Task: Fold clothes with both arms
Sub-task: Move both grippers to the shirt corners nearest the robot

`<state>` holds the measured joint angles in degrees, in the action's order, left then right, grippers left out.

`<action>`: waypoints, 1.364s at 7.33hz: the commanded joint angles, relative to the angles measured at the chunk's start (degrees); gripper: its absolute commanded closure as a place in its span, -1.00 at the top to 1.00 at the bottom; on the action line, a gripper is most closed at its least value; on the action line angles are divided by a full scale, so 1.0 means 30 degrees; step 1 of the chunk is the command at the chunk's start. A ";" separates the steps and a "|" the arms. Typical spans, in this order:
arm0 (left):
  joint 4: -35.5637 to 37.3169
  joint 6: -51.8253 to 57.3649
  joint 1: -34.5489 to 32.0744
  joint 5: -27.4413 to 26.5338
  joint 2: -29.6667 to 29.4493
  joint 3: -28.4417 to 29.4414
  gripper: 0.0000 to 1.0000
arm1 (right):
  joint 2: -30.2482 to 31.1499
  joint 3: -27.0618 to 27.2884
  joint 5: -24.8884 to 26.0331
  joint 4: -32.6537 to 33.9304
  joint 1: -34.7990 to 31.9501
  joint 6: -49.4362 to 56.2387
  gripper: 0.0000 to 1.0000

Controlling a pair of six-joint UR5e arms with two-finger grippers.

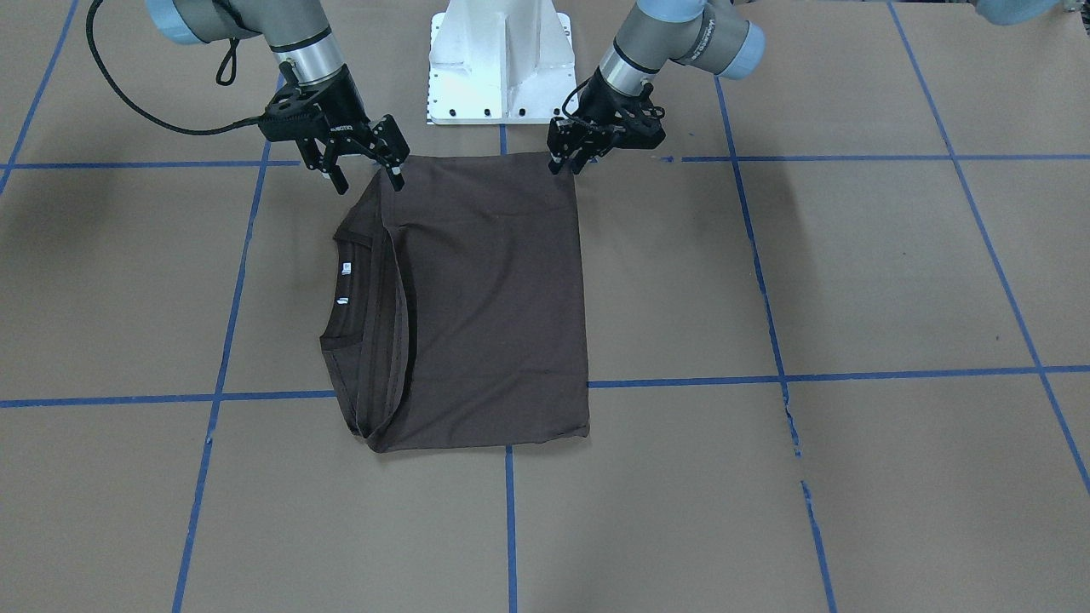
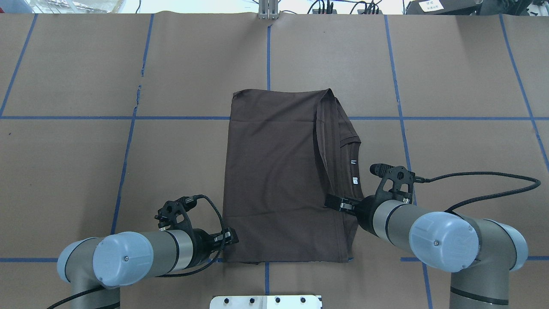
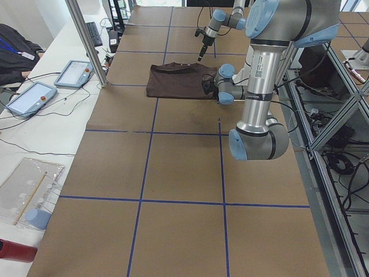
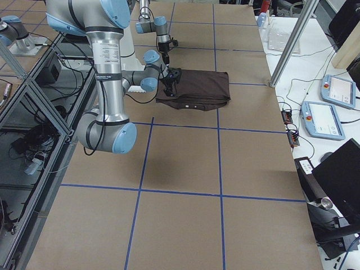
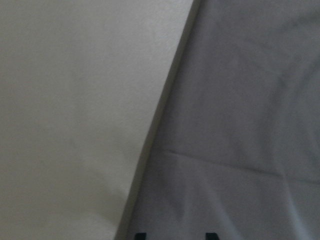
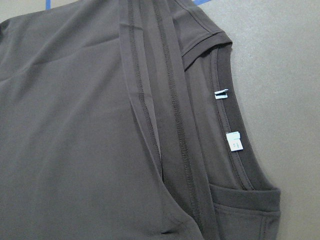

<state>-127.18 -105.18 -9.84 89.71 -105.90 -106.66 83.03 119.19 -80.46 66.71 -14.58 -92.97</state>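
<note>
Right tool (image 1: 366, 177) is tipped down over the shirt's (image 1: 494, 298) corner by the collar (image 1: 341, 289), fingers spread wide. Left tool (image 1: 565, 163) is angled low at the other near corner, only narrowly parted.

"ROBOTIQ" on the right gripper (image 1: 369, 182); neck tags (image 6: 233, 141) print illegible.

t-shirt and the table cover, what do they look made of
T-shirt: soft matte knit, probably cotton jersey; it lies limp with soft creases, a ribbed collar and stitched hems. Table cover: matte brown paper or thin card, likely; flat, with blue tape lines on it.
</note>
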 commanded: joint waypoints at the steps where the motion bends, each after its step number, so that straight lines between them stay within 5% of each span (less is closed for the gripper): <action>1: 0.0001 0.0022 0.0115 0.0009 0.0202 -0.0041 0.00 | 0.0010 -0.0002 -0.0016 0.0000 -0.0002 0.0024 1.00; 6: -0.0029 0.0022 0.0820 -0.0049 0.0173 -0.0158 -0.10 | 0.0040 -0.0002 0.0013 0.0000 -0.0002 0.0024 1.00; 8: -0.0029 -0.0007 0.0819 -0.0370 0.0202 -0.0364 -0.85 | 0.0040 -0.0032 0.0304 0.0000 0.0027 0.0024 1.00; 10: -0.0029 -0.0007 0.0790 -0.0372 0.0231 -0.0335 -1.00 | 0.0040 -0.0032 0.0277 0.0000 0.0027 0.0024 1.00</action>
<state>-127.26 -105.20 -7.43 88.67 -105.25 -107.65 83.14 119.10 -79.65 66.71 -14.51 -92.91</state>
